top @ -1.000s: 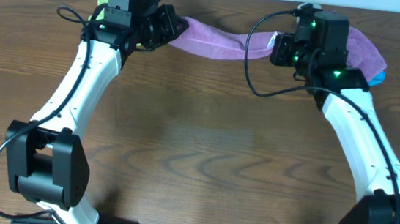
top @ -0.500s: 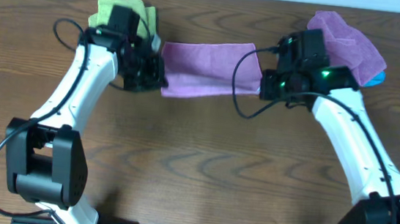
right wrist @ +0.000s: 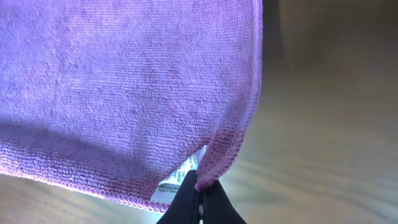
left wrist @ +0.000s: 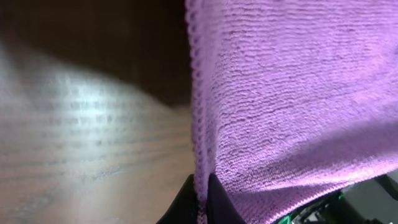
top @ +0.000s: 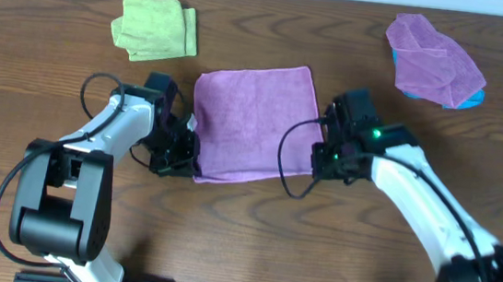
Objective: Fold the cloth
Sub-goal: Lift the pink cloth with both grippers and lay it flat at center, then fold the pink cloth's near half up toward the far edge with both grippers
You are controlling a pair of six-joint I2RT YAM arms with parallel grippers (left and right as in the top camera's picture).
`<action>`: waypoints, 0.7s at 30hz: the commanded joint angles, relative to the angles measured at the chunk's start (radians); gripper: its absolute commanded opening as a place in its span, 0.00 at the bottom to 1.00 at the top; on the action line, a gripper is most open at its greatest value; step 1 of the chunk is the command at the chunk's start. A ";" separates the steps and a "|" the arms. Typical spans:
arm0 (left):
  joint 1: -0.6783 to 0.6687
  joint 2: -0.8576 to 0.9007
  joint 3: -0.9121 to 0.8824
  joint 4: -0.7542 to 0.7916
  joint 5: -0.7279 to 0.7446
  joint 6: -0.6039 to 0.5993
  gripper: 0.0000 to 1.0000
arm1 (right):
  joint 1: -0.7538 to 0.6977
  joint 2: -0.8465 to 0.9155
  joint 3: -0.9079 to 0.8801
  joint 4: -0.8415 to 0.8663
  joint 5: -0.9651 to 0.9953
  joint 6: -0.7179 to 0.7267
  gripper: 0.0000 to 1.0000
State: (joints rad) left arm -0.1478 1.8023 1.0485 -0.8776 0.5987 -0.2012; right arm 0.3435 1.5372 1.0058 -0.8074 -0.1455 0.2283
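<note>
A purple cloth (top: 253, 123) lies spread as a square on the wooden table (top: 243, 233), at the middle. My left gripper (top: 185, 158) is shut on its near left corner; in the left wrist view the edge of the cloth (left wrist: 280, 93) runs between the black fingertips (left wrist: 200, 202). My right gripper (top: 316, 164) is shut on the near right corner; in the right wrist view the cloth (right wrist: 124, 81) hangs from the fingertips (right wrist: 199, 190) with a white label beside them.
A folded yellow-green cloth (top: 156, 28) lies at the back left. A crumpled purple cloth (top: 433, 61) over something blue lies at the back right. Black cables hang off both arms near the cloth.
Both grippers have drawn the cloth from the back edge toward the front. It went from a stretched, bunched strip to a square spread on the table.
</note>
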 commanded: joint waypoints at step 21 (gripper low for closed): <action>0.003 -0.216 -0.021 0.409 -0.178 -0.237 0.06 | 0.011 0.048 -0.082 0.605 0.137 -0.009 0.01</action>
State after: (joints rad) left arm -0.1467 1.5757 1.0260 -0.5194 0.4850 -0.3943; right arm 0.3550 1.5455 0.9207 -0.2302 -0.0544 0.2306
